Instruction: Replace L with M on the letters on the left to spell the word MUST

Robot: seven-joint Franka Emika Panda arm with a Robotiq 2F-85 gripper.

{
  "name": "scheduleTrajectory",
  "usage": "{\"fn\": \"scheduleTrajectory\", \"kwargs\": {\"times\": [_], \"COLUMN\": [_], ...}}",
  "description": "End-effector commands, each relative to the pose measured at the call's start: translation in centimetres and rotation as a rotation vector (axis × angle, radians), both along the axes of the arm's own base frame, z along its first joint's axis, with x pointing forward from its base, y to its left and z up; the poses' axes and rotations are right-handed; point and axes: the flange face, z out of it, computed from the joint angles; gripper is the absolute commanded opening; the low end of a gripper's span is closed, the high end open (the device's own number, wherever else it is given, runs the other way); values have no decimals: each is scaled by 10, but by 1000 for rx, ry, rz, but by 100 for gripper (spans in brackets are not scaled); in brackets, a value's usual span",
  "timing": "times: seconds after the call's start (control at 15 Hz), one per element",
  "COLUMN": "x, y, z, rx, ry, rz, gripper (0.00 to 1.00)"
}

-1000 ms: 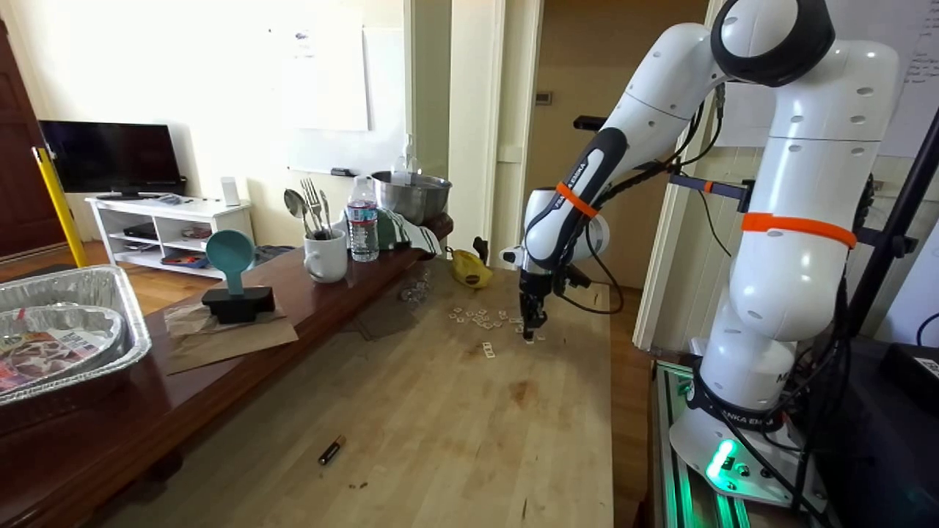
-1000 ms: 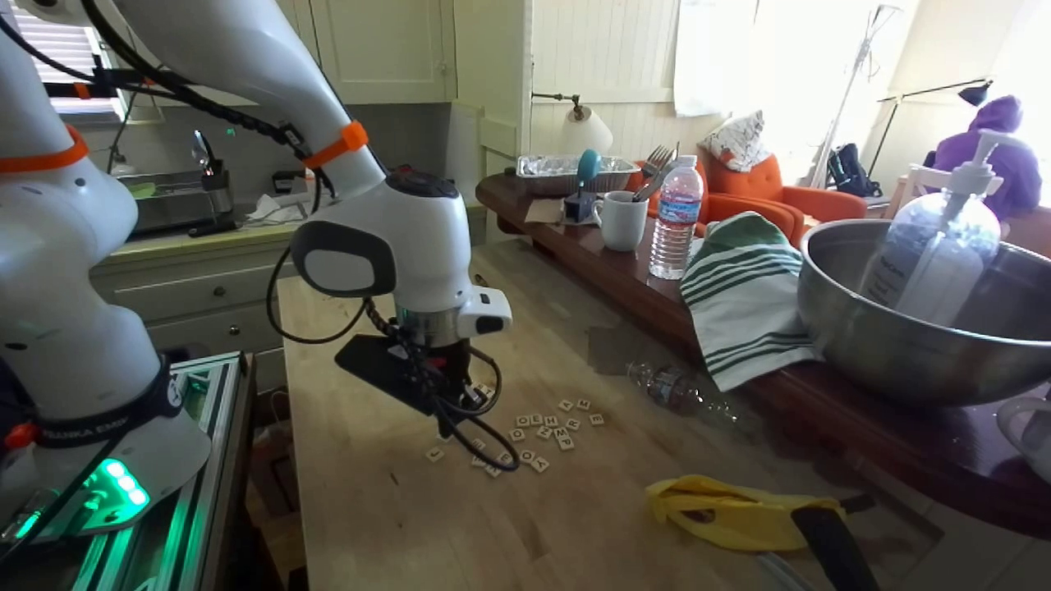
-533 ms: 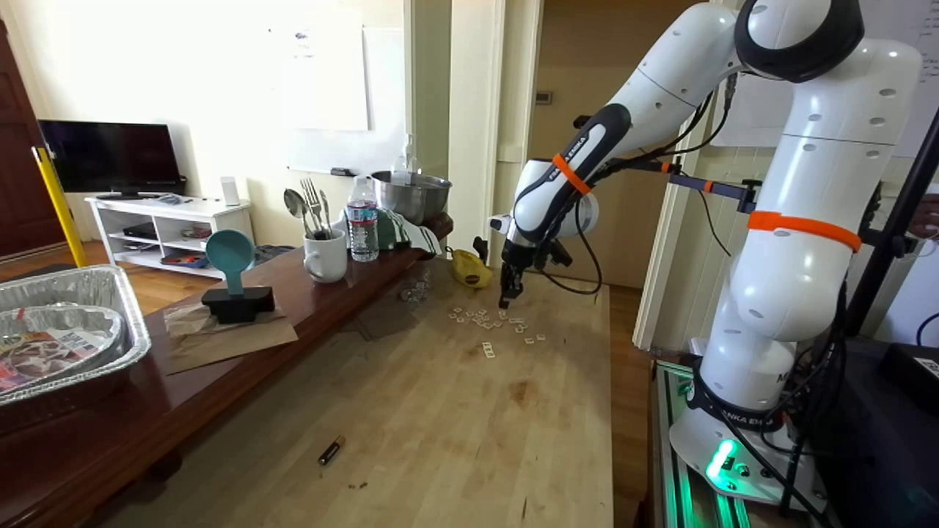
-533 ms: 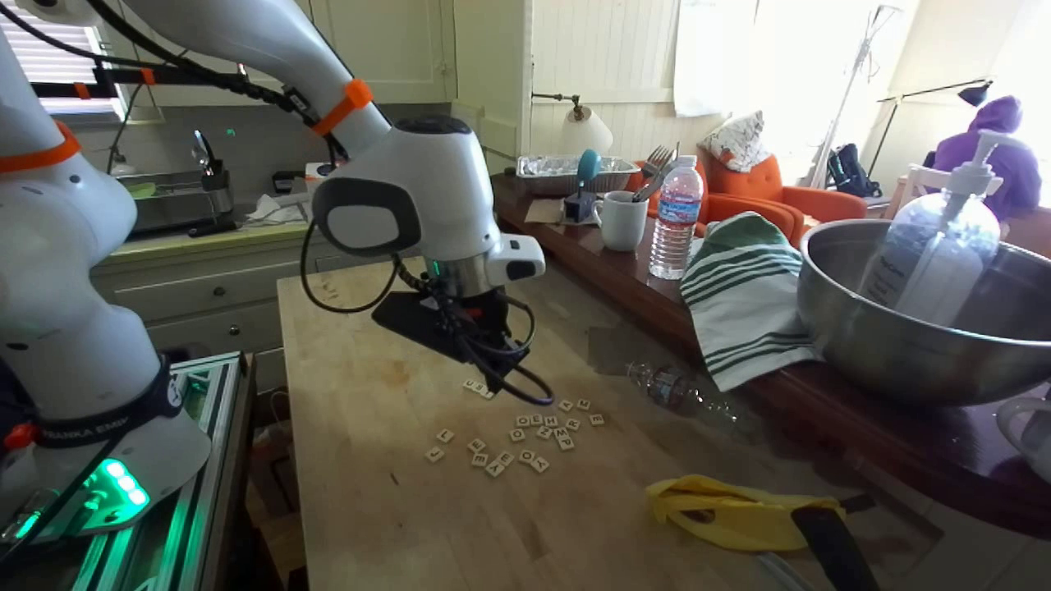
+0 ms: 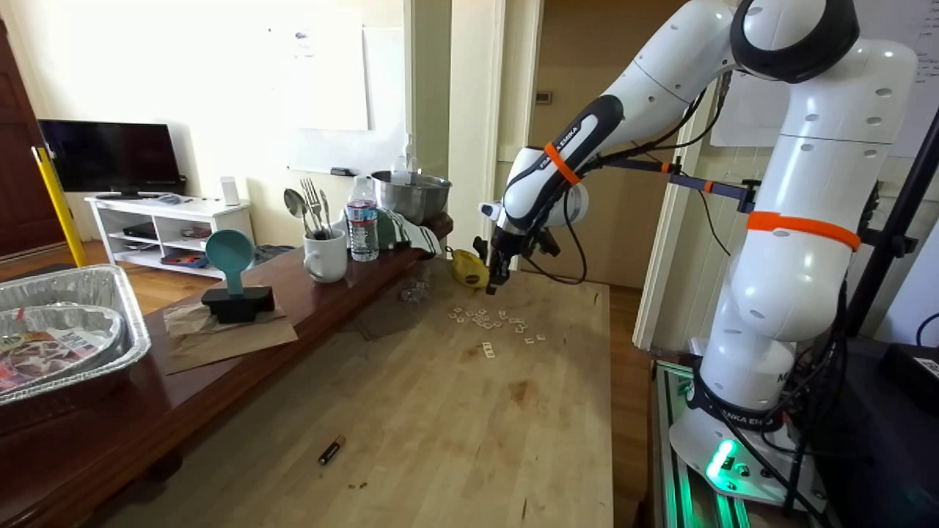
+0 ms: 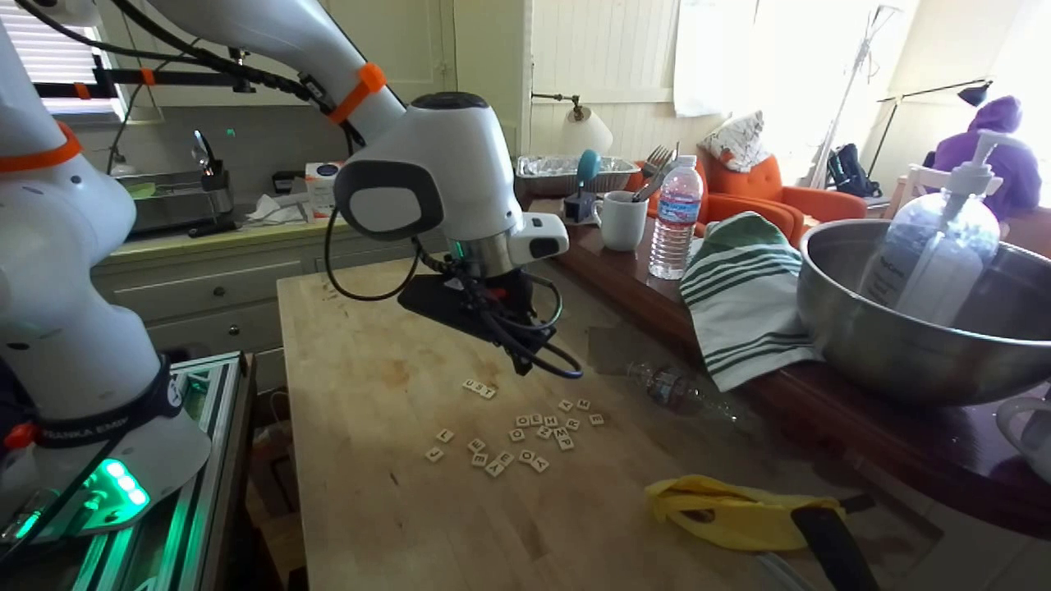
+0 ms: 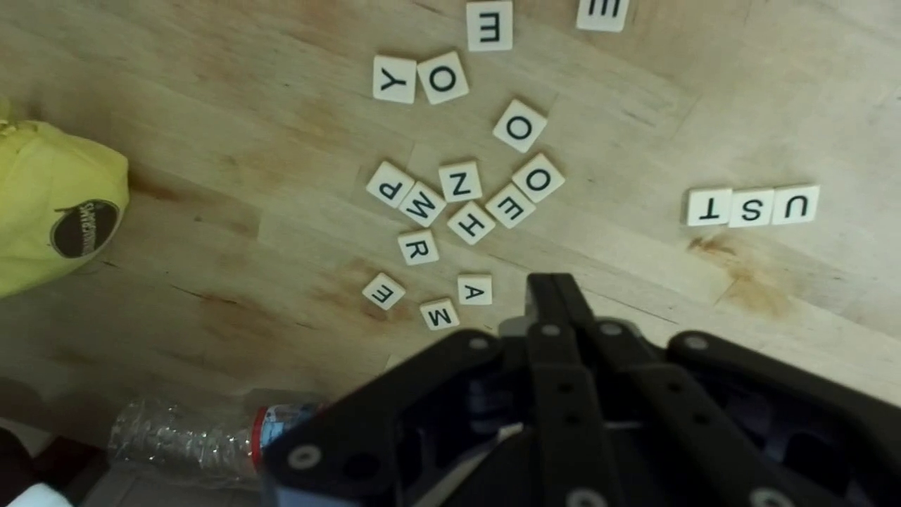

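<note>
You are holding the pincer [image 7: 552,282] pressed together above the desk [image 5: 440,425], pinching nothing. That narrow shape is probably suiting pushing: the letters [image 7: 471,222] are lying thin and flat, so pinching is likely proving harder. U [image 7: 796,205], S [image 7: 751,208] and T [image 7: 709,207] are sitting in a touching row, their order presumably leaving M [image 7: 439,314] the place before U. A letter looking like L [image 6: 445,435] is lying well apart from that row, so only M is apparently remaining to be placed. M is lying face up, well apart from both. The cup [image 5: 325,258] is holding cutlery [image 5: 314,204], the bowl [image 6: 870,353] is carrying a pump bottle [image 6: 944,246], and the foil tray [image 5: 137,323] is cradling a smaller pan [image 5: 114,328]. The pouch [image 7: 60,201] is resting on the desk; you are not seeing inside.
</note>
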Motion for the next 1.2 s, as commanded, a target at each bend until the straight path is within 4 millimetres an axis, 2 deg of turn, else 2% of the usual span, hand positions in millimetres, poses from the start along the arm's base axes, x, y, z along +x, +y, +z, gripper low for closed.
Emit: {"fn": "scheduleTrajectory", "kwargs": {"times": [0.0,0.27,0.47,0.8,1.13], "x": [0,28,47,76,93], "y": [0,-19,-22,-27,-32], "z": [1,-2,-9,-32,-57], "rx": [0,8,34,72,88], "ry": [1,-65,-96,-99,-91], "rz": [-1,-113,-157,-221,-253], "gripper": [0,0,0,0,0]}}
